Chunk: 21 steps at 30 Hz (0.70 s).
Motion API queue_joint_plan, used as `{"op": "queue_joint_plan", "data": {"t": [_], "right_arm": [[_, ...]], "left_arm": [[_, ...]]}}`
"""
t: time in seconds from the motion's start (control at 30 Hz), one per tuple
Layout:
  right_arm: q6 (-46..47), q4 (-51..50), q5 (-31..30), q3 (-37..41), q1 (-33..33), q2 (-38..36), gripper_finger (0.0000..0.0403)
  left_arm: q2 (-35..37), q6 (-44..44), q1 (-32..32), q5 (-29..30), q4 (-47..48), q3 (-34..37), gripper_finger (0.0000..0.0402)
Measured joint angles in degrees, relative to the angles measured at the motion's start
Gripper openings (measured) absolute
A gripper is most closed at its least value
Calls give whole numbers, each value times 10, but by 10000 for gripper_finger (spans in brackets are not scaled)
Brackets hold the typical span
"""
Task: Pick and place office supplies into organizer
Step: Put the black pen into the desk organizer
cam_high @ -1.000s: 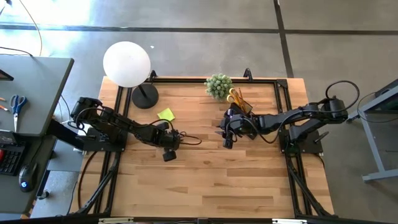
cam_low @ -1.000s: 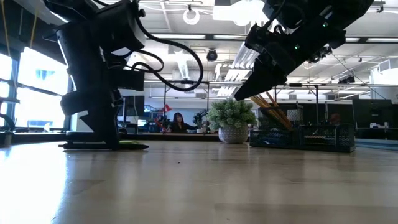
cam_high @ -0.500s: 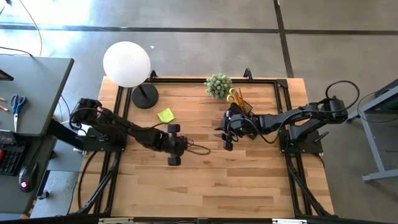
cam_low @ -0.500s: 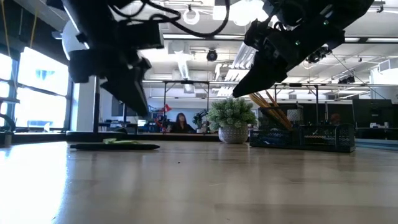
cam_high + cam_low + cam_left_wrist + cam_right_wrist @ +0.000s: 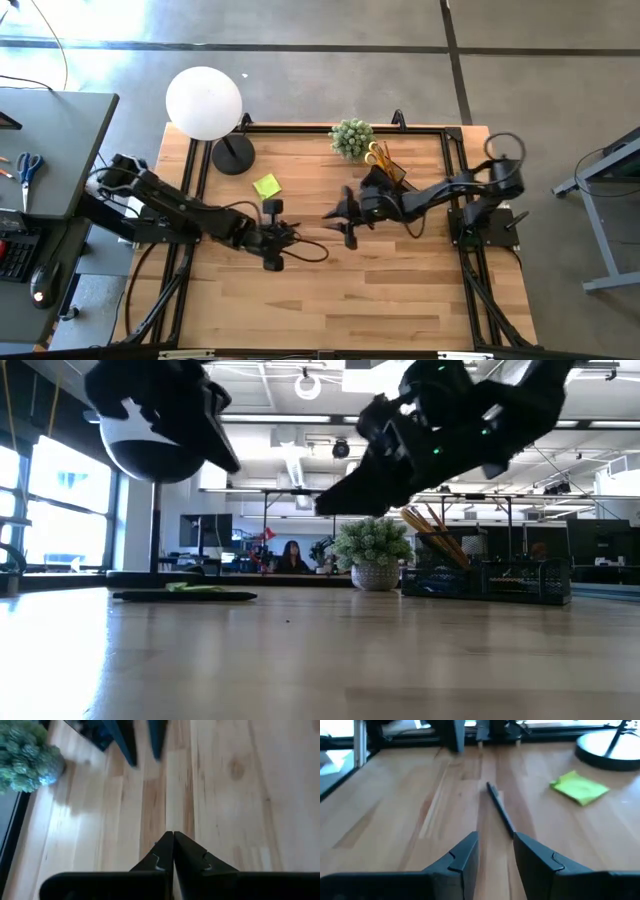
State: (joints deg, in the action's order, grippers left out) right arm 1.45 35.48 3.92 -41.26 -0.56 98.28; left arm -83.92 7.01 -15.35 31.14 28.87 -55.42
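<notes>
The black organizer [image 5: 388,170] stands near the table's far edge and holds yellow-handled scissors [image 5: 374,154] and orange pencils [image 5: 435,530]. A lime-green sticky-note pad [image 5: 266,185] lies flat on the wood near the lamp base. A dark pen [image 5: 500,810] lies flat on the table beneath my left arm. My right gripper [image 5: 495,851] is open, hovers left of the organizer and points along the table at the pen. My left gripper [image 5: 173,845] is shut and empty, raised above the table's middle [image 5: 290,235] and facing the right gripper. The blue block and the clips are out of view.
A white globe lamp [image 5: 204,100] with a round black base [image 5: 232,155] stands at the far left. A green potted plant [image 5: 351,137] sits beside the organizer. A black frame [image 5: 300,127] rims the table. Bare wood [image 5: 340,300] fills the near half.
My left gripper has risen from just above the table to well clear of it and drifted slightly toward the right and near edges. My right gripper has moved toward the table's left, away from the organizer and closer to the left gripper.
</notes>
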Motion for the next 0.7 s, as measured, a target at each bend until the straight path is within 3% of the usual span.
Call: {"op": "queue_joint_plan", "data": {"t": [0.2, 0.37, 0.53, 0.7], "right_arm": [[-53, -88, 27, -113, 12, 82, 119], [-98, -150, 39, -212, 19, 147, 119], [-107, -149, 82, -268, 31, 204, 119], [-105, -177, 94, -303, 40, 245, 119]], "left_arm": [[90, -27, -4, -14, -120, 86, 4], [175, -8, -4, -14, -149, 147, 5], [245, -6, -9, -5, -193, 181, 5], [266, -7, -8, -10, -241, 193, 5]]}}
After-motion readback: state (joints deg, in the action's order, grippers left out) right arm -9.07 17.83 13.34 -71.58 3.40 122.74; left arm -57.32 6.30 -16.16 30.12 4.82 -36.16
